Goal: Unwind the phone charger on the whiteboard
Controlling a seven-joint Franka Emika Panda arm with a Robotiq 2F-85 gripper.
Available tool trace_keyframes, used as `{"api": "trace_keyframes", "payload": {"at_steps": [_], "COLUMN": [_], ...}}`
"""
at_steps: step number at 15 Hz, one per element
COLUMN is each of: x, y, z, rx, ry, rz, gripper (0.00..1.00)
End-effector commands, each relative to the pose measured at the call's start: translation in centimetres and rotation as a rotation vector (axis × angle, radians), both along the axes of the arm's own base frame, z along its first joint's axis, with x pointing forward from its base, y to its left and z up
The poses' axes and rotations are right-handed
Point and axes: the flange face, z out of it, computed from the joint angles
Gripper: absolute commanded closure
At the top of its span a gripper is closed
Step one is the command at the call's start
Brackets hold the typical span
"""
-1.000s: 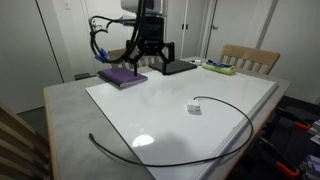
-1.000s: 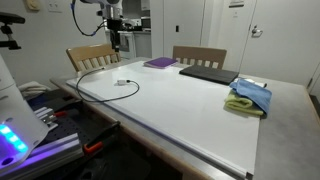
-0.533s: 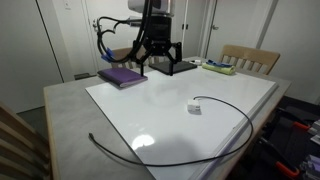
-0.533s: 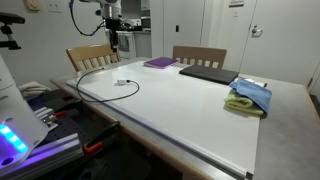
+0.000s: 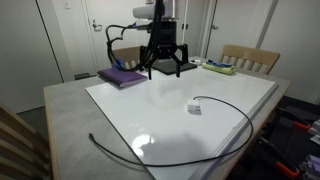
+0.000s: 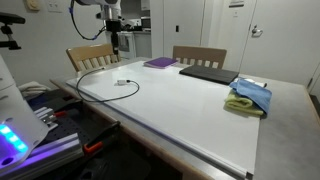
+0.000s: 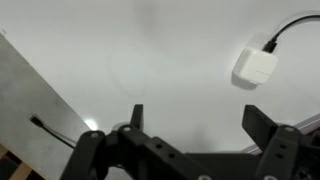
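Long thin black phone charger cable (image 5: 249,122) lies in one wide open arc, no coils. Its small white-grey plug block (image 5: 194,108) rests flat near the middle of the large glossy white rectangular whiteboard (image 5: 140,100). The cable sweeps along the board's edge and curves back; its free end (image 5: 91,136) is off the board, on the grey tabletop (image 5: 65,115).

Whiteboard (image 5: 180,90): glossy white, plain. Phone charger (image 5: 194,108): black cable, white plug block. Gripper (image 5: 164,72): black. Tabletop (image 5: 65,110): mottled grey. Book (image 5: 122,77), far left: purple. Cloths (image 6: 250,97), right: blue over yellow-green. Chairs (image 6: 92,56): tan wood.
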Motion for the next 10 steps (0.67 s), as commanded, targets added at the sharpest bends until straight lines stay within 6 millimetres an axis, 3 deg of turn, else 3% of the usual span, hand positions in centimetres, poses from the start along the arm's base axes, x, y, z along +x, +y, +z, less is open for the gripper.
{"api": "trace_keyframes", "payload": {"at_steps": [1,10], "x": [-2.9,-9.0], "y": [-1.9,-7.2], "z": [0.3,-0.9], "rx": [-0.078,-0.107], "ry": [-0.004,-0.045], "rz": [-0.074,-0.362], "gripper": [0.0,0.0]}}
